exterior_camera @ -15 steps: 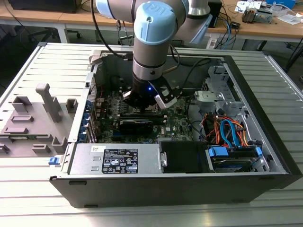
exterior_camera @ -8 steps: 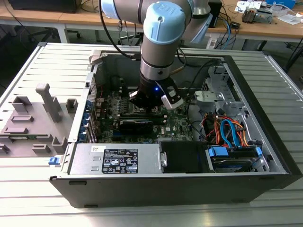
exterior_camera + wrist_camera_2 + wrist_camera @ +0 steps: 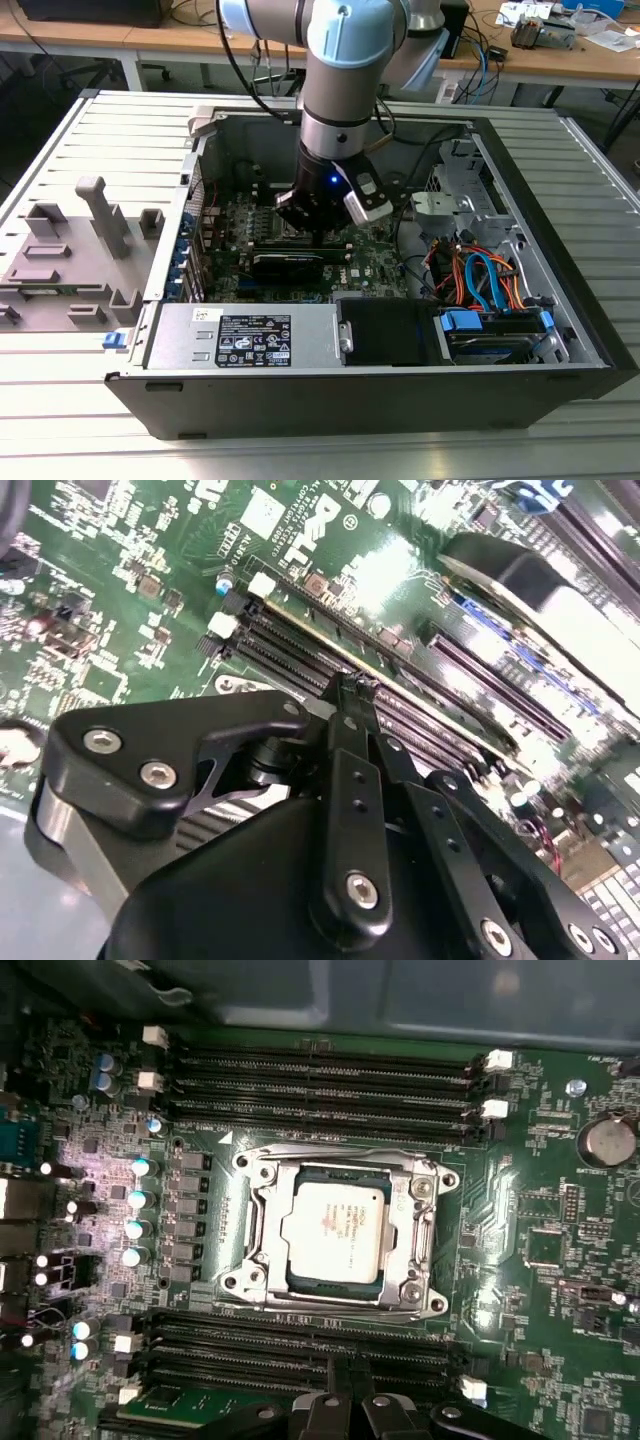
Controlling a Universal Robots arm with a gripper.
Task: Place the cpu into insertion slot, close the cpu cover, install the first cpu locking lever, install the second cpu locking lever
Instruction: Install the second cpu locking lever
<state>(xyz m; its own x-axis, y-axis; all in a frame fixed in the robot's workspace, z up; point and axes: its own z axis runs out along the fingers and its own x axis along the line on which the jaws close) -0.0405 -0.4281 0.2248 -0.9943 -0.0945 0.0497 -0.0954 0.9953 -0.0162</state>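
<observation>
Because the gripper (image 3: 350,685) hung low over the motherboard (image 3: 540,1190), its black linkages crowded the second wrist view. The fingers (image 3: 352,780) looked drawn together at their tips, with nothing visible between them, and they touched nothing I could make out. Those tips hovered just above the near memory slots (image 3: 300,1345), beside the socket and not over it.

Just beyond those slots lay the insertion slot (image 3: 300,1278) with the cpu (image 3: 335,1228) seated flat inside it, silver top up. The cover (image 3: 262,1222) appeared folded down around the chip, its window framing the metal top. So placing and closing looked done, and I judged the lever steps to be the work in hand. A thin lever (image 3: 330,1150) ran along the cover's far edge, next to the far memory slots (image 3: 320,1090). Whether it was hooked down, I could not tell.

Locking a lever would call for a fine touch: closed tips set on a slim wire, pressed down and steered sideways under its catch, without scraping the parts crowded around the socket.

Farther out, the exterior view showed the arm (image 3: 345,60) reaching down into the open case (image 3: 400,400), gripper near the board's middle.
</observation>
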